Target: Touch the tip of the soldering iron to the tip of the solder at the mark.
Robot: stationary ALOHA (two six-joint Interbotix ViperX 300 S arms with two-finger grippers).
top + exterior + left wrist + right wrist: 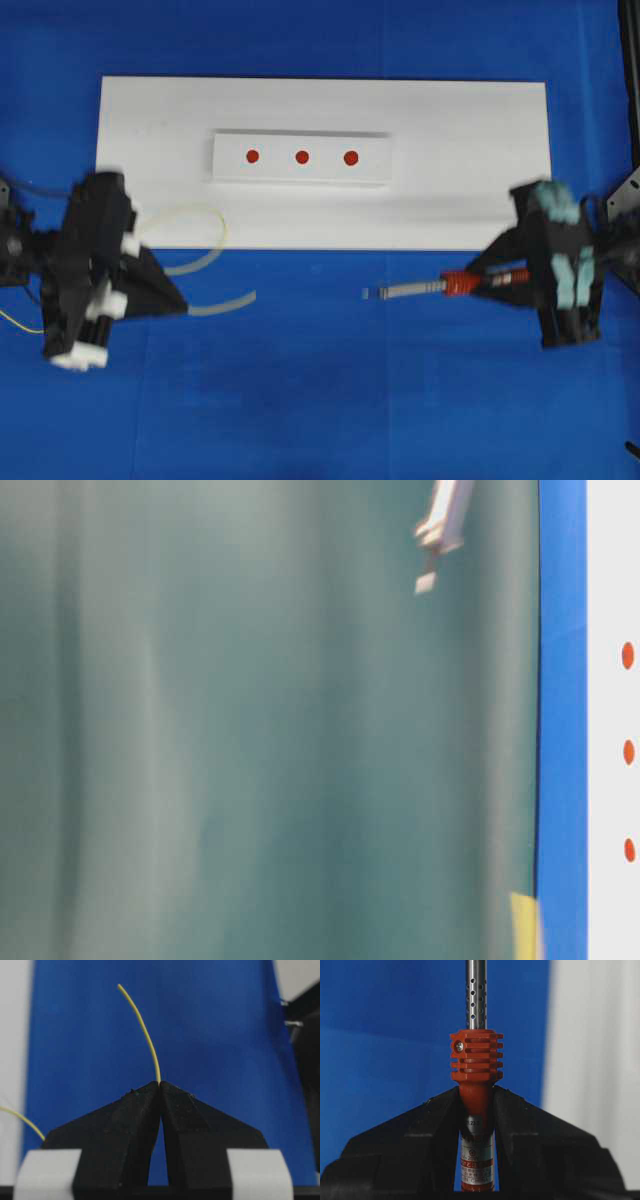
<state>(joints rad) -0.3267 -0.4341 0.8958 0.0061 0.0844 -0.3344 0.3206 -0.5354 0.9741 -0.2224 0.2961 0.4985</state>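
A: Overhead exterior: left tool [150,290] pinched the solder [205,235] at 8 o'clock of the mark [253,156]; right tool [500,282] clamped the soldering iron [440,287].

B: Converge both tips slowly onto that mark.

The soldering iron [476,1067] — ribbed red plastic collar, shiny perforated metal shaft; the solder [142,1027] — smooth yellow wire.

Overhead looks straight down; wrist views sit close behind their fingers [200,1125].
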